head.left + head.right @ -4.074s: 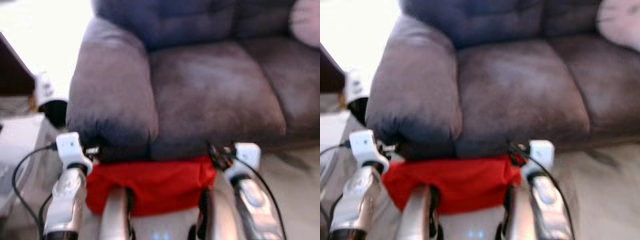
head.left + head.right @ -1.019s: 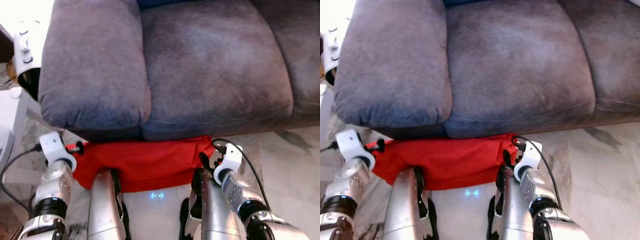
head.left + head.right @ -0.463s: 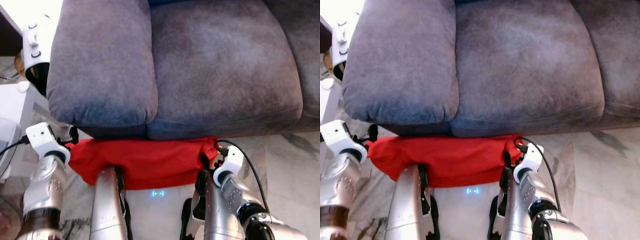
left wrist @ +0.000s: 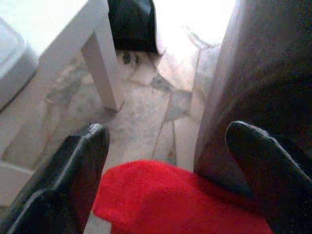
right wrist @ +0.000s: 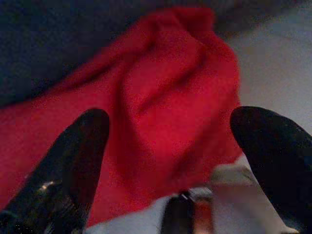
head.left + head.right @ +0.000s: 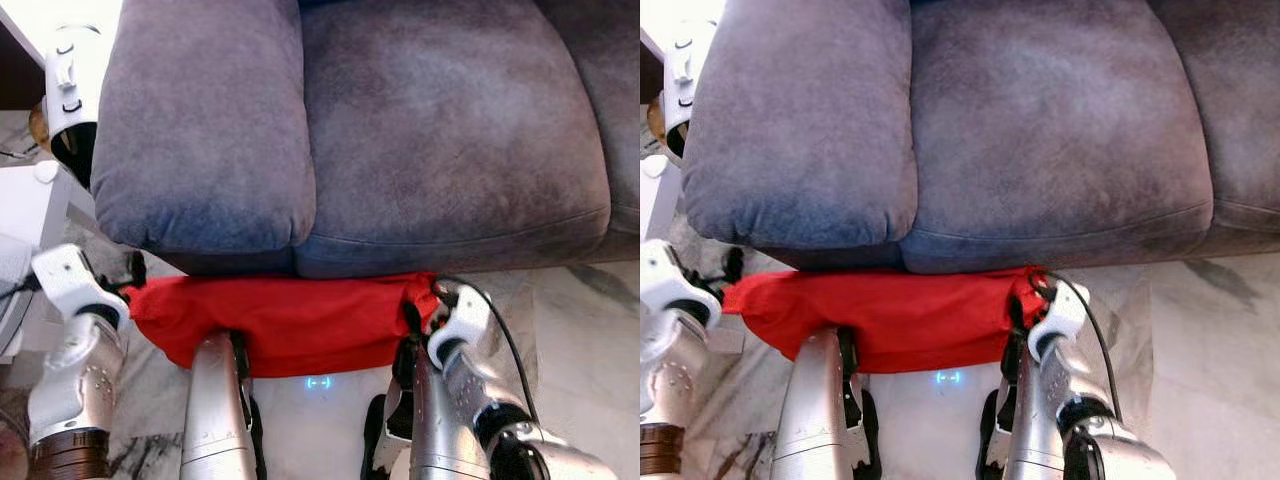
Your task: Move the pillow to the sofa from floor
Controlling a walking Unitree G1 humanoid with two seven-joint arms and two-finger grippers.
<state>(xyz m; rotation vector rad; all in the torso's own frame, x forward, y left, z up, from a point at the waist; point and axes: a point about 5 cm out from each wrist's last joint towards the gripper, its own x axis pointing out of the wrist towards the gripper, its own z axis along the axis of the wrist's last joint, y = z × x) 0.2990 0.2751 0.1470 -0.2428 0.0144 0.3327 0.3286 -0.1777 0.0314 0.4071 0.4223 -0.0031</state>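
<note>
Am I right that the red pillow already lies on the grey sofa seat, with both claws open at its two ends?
Not quite. In the left eye view the red pillow is off the seat, down in front of the grey sofa. The left claw and right claw are open at its ends.

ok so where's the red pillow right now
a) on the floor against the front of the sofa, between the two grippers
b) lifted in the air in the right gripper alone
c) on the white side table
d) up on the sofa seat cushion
a: the red pillow lies low on the floor against the grey sofa front, with the left gripper open at one end and the right gripper open at the other.
</note>
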